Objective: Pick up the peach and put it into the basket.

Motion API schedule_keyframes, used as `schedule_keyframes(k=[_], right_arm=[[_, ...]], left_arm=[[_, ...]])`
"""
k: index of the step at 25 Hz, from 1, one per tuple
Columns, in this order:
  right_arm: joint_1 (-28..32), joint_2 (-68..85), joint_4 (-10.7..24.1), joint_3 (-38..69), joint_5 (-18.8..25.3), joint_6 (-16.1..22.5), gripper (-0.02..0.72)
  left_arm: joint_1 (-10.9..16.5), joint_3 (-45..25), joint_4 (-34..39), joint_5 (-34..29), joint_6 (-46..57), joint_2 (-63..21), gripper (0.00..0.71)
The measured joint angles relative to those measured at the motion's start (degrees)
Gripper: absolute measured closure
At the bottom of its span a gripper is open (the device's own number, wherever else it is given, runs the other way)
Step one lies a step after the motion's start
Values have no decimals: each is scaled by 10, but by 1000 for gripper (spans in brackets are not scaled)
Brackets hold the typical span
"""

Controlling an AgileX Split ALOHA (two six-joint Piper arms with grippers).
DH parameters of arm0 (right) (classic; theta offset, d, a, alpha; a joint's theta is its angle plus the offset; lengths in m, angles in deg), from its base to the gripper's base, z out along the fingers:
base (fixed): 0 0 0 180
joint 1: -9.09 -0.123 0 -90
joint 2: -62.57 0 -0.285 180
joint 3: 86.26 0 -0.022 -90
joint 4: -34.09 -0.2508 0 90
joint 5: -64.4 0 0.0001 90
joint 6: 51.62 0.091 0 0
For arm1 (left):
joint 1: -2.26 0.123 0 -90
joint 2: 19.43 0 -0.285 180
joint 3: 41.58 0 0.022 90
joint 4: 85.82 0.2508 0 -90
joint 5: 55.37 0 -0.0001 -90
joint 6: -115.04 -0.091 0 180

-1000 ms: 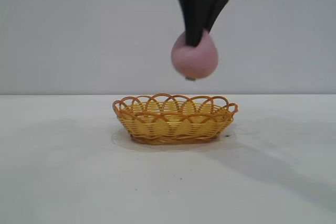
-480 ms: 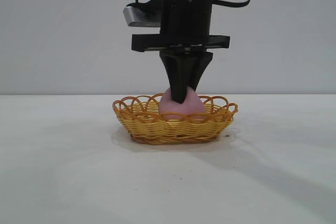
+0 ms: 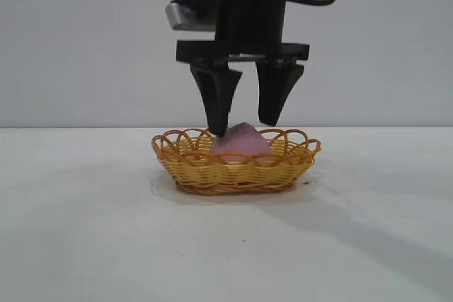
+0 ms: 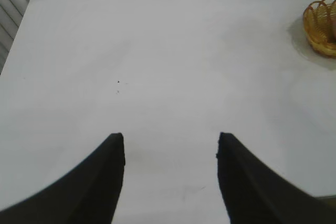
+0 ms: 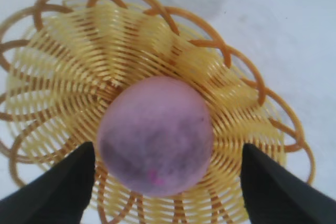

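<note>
Resting in the basket [image 3: 185, 163], the peach [image 3: 242, 143] sits between the right gripper's [image 3: 245, 126] spread fingers [image 3: 215, 104], apparently released. Placement looks done; next, a straight lift clear of the rim. Peach's long axis is upright, tip toward the fingers. Left gripper [image 4: 170, 142] is parked, fingers apart.

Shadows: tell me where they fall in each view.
Exterior view: a soft dark band runs from the basket toward the lower right. Right wrist view: a grey smudge lies beyond the basket rim; the peach darkens underneath. Left wrist view: faint shade beside the basket.
</note>
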Motion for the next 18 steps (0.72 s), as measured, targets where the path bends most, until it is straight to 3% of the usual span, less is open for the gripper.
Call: schedule_keyframes(k=[7,18], right_arm=[[78,52,-1,0,0,0,192],[295,54,3,0,40,0,192]], left_arm=[[0,0,0,0,0,0,324],[0,0,0,0,0,0,324]])
